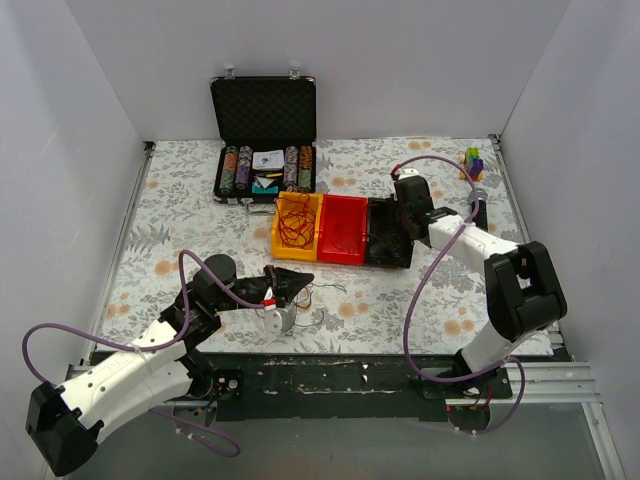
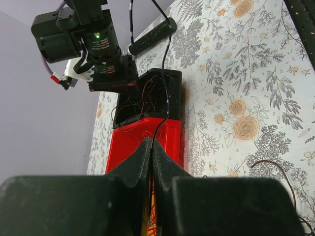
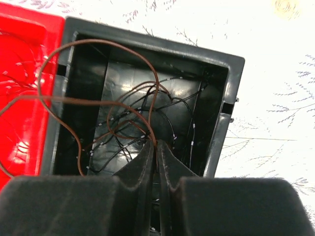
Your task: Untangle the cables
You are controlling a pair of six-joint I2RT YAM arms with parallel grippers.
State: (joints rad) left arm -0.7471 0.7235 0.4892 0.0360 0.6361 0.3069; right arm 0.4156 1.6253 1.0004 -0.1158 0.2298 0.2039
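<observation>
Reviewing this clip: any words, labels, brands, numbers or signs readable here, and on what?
No legible text in any view.
White card in the open black case: dark print, too small to read.
Bins, arms and tablecloth: no readable marking visible.

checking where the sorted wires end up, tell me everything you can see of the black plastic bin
The black plastic bin is a glossy, open-topped rectangular tub with notched side walls. It sits flat on the floral table, touching the red plastic bin. Inside, thin brown and black wires with small white marks coil loosely; one brown loop spills over its rim onto the red bin. The right gripper hangs over it, shut, a brown wire running into its fingertips.
</observation>
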